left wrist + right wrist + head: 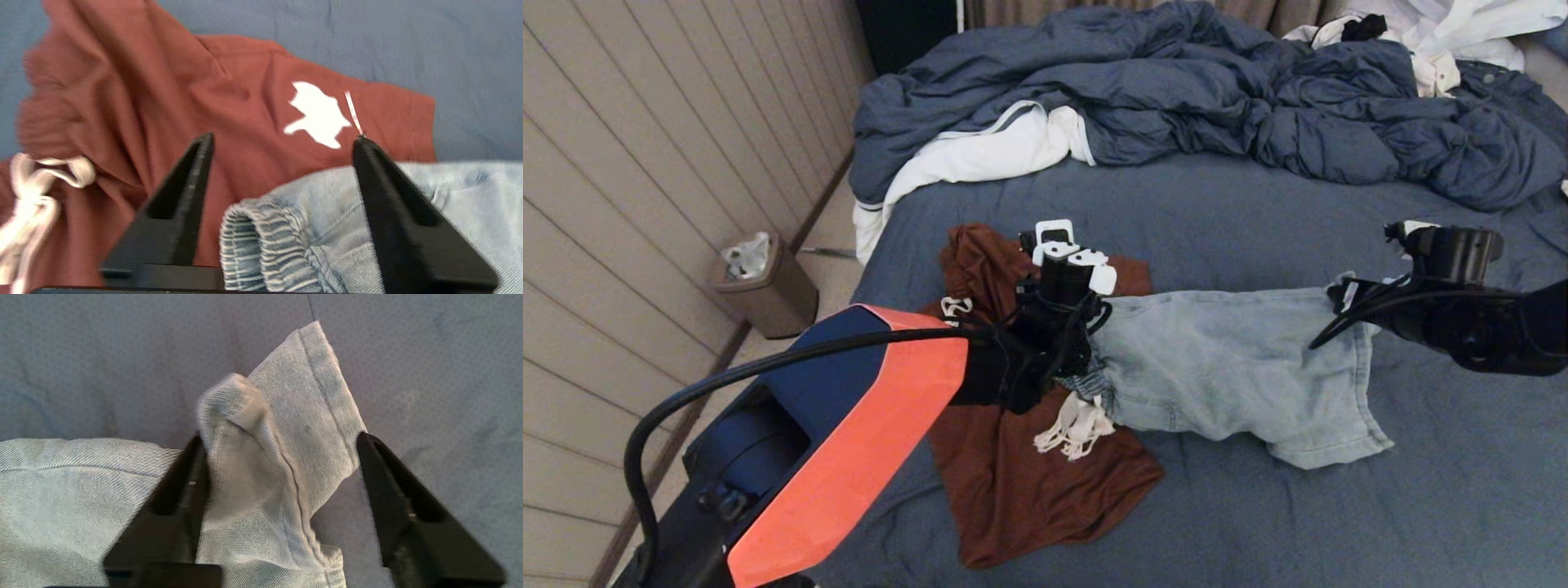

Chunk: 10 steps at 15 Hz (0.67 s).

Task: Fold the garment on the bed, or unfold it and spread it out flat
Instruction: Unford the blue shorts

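Denim shorts [1233, 367], pale washed blue twill with a ribbed elastic waistband [261, 249], lie spread across the middle of the bed [1258, 212]; waist end overlaps a rust-brown garment [1029, 482], soft knit, wrinkled, with a white printed patch [318, 114] and white drawstrings [1074, 425]. Hem corner of one leg [286, 428] stands folded up, stitched seam visible.

Left hand [282, 139]: over the waistband, black wedge-shaped fingers spread wide, nothing gripped. Right hand [282, 439]: at the leg hem, fingers equally wide apart with the cloth loose between them, not pinched.

Bed sheet slate-blue, fine honeycomb weave, lightly creased. Puffy blue duvet [1176, 98] with white lining [980, 155] is bunched along the far side; white clothing [1445, 33] heaped at the far right corner. Left of the bed: beige panelled wall [645, 163], small brown waste bin [768, 286] on the floor
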### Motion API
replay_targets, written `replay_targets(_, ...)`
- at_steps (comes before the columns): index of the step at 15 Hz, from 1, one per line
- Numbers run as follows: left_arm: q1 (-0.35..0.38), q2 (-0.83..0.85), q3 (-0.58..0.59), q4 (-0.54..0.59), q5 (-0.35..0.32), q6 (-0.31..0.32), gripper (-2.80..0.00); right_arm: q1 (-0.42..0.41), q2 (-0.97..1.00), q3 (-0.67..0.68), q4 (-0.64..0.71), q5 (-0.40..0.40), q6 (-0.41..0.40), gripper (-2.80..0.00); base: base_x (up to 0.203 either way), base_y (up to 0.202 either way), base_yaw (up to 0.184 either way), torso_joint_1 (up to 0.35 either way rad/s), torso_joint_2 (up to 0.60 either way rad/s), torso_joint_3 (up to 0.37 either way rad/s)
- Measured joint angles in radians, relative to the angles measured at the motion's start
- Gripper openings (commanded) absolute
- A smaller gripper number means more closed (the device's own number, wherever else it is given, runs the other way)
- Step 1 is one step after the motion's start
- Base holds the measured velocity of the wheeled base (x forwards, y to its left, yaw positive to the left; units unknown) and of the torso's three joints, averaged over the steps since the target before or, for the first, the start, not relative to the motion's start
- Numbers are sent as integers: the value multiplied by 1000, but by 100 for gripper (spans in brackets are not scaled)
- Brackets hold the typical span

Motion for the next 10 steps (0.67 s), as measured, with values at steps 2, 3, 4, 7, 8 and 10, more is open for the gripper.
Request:
replay_targets(2, 0, -32, 41, -11, 9, -3, 0, 0, -3, 4, 1, 5, 0, 0, 0, 0, 0, 0, 0, 0)
replay_targets(3, -1, -53, 75, -26, 10, -3, 0, -1, -11, 7, 4, 9, 0, 0, 0, 0, 0, 0, 0, 0)
replay_targets(4, -1, -81, 127, -43, 9, -3, 0, -3, -25, 12, 4, 17, 5, 0, 0, 0, 0, 0, 0, 0)
replay_targets(7, -2, -205, 351, -106, 2, -8, 0, -9, -98, 53, 6, 71, 26, 0, 0, 0, 0, 0, 0, 0)
replay_targets(8, -3, -245, 433, -131, 0, -12, 0, -10, -128, 75, 7, 88, 29, 0, 0, 0, 0, 0, 0, 0)
replay_targets(10, -3, -314, 594, -200, -2, -21, 0, -17, -179, 131, 9, 101, 30, 0, 0, 0, 0, 0, 0, 0)
